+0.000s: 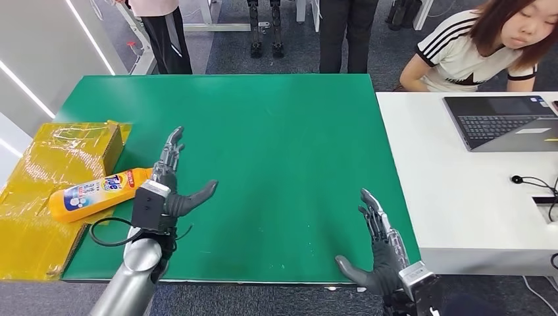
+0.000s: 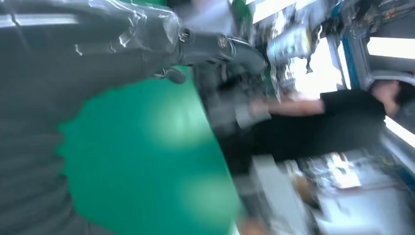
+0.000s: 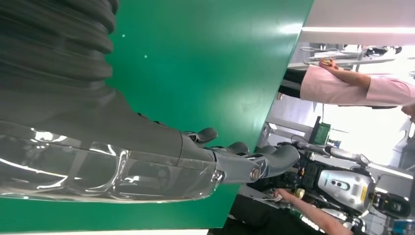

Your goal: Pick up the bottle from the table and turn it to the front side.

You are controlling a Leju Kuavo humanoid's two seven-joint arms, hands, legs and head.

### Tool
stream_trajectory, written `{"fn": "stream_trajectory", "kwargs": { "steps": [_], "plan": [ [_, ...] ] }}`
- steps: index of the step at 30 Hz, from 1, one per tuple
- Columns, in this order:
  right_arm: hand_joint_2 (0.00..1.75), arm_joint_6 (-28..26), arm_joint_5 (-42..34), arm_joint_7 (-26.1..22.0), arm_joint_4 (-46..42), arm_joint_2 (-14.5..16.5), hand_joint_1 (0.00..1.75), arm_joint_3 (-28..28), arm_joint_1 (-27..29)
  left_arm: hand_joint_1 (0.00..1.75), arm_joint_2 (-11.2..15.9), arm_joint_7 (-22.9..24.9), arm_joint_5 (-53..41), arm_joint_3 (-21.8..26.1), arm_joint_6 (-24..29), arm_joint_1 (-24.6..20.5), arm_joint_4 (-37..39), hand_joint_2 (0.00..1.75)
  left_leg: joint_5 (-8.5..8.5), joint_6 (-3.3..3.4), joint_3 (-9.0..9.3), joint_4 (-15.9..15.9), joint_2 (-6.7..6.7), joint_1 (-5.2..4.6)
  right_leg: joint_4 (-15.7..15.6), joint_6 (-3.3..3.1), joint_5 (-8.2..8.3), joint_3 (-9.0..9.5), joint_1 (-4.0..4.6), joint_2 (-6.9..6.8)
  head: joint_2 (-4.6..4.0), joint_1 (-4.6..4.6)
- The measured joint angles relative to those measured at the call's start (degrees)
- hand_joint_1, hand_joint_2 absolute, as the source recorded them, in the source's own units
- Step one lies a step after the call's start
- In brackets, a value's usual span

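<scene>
Left hand (image 1: 168, 187) over the green table (image 1: 276, 145), fingers spread, holding nothing, just beside the bottle's cap end. Right hand (image 1: 381, 247) spread and empty near the table's near right edge, well apart from the bottle. Orange bottle (image 1: 99, 193) lies on its side, label up, partly on yellow wrapped cardboard (image 1: 46, 171) at the table's left edge. White desk with laptop (image 1: 503, 122) to the right; a person (image 1: 474, 46) sits behind it.

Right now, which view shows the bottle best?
The head view: the orange bottle lies on its side, label up, beside the left hand. The left wrist view is blurred; the right wrist view looks across the green table instead.
</scene>
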Motion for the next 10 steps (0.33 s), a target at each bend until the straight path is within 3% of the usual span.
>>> {"fn": "stream_trajectory", "kwargs": {
  "steps": [4,10],
  "plan": [
    [1.75,-0.35,0.43,0.87,0.52,1.83,0.00,0.87,-0.29,0.00,-3.07,0.40,1.20,-1.69,-3.20,2.17,-4.19,1.75,0.00,0.00,0.02,-0.01,0.00,0.05,0.03,0.00,-0.01,0.00,0.01,0.00,0.00,-0.01],
    [1.75,1.51,1.46,1.58,0.04,4.05,0.00,0.76,-0.14,0.00,-4.65,0.27,2.26,-1.92,-4.90,5.07,-7.00,1.75,0.01,-0.04,0.06,-0.06,0.01,0.07,0.07,-0.03,-0.04,0.00,0.02,0.01,0.00,-0.02]
  ]
}}
